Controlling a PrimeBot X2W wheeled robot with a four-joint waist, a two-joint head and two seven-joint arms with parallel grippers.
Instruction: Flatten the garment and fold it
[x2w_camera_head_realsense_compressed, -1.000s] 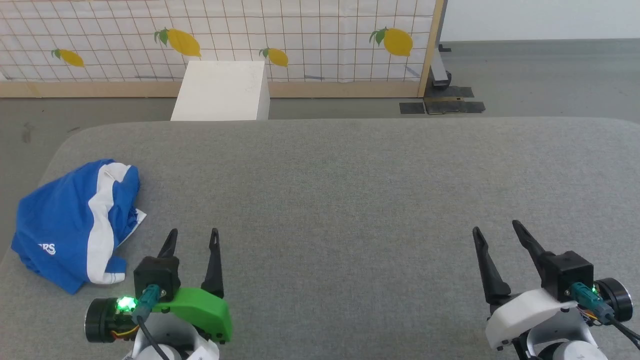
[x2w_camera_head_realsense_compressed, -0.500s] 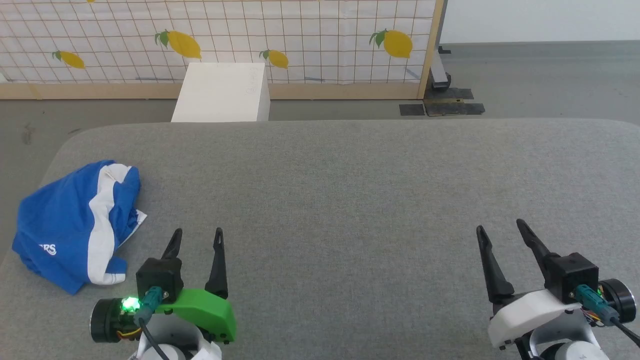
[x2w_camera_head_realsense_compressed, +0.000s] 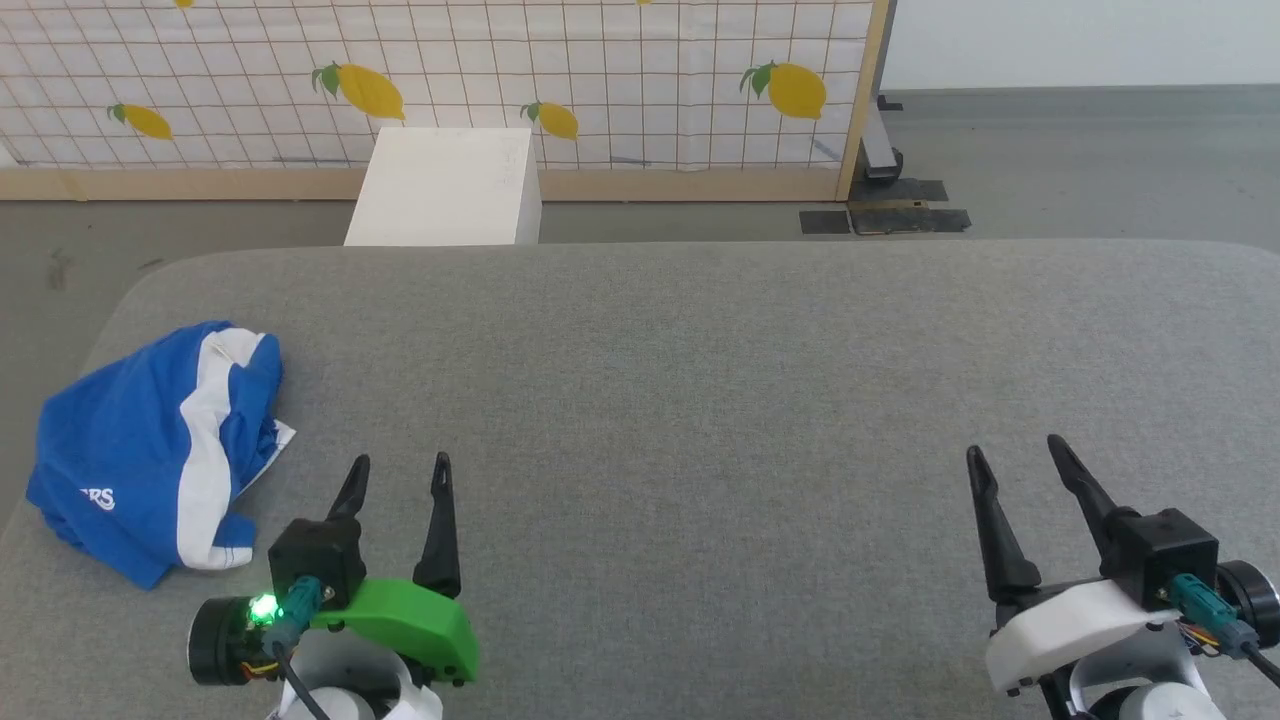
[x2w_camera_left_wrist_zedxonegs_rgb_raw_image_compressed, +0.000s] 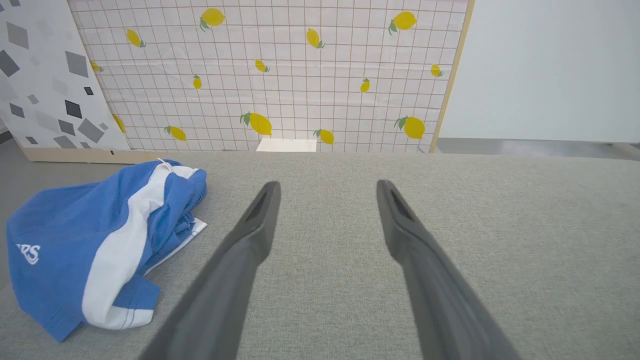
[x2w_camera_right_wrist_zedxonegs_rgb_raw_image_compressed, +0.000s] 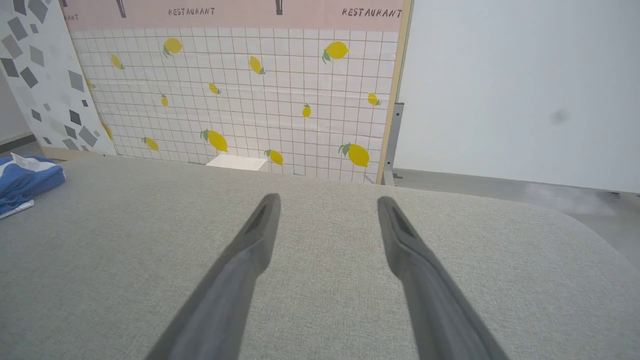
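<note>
The bright blue shorts (x2w_camera_head_realsense_compressed: 130, 450) lie crumpled in a heap at the left edge of the grey cushioned surface (x2w_camera_head_realsense_compressed: 700, 380), with a white side stripe across them and part of a white print showing. In the left wrist view the shorts (x2w_camera_left_wrist_zedxonegs_rgb_raw_image_compressed: 65, 240) sit to the left of the fingers. My left gripper (x2w_camera_head_realsense_compressed: 400, 465) stands open just right of the heap, apart from it, with nothing between its fingers. My right gripper (x2w_camera_head_realsense_compressed: 1012, 448) is open and empty at the lower right, far from the shorts (x2w_camera_right_wrist_zedxonegs_rgb_raw_image_compressed: 25, 182).
Behind the surface stands a white box (x2w_camera_head_realsense_compressed: 445, 185) on the floor, in front of a lemon-print grid panel (x2w_camera_head_realsense_compressed: 600, 70) with a wooden frame. Dark tape patches (x2w_camera_head_realsense_compressed: 885, 215) mark the floor at the back right. The surface's left edge runs just beyond the shorts.
Both grippers have drifted slightly to the right in the head view, and the picture has shifted a little. The shorts lie as before.
</note>
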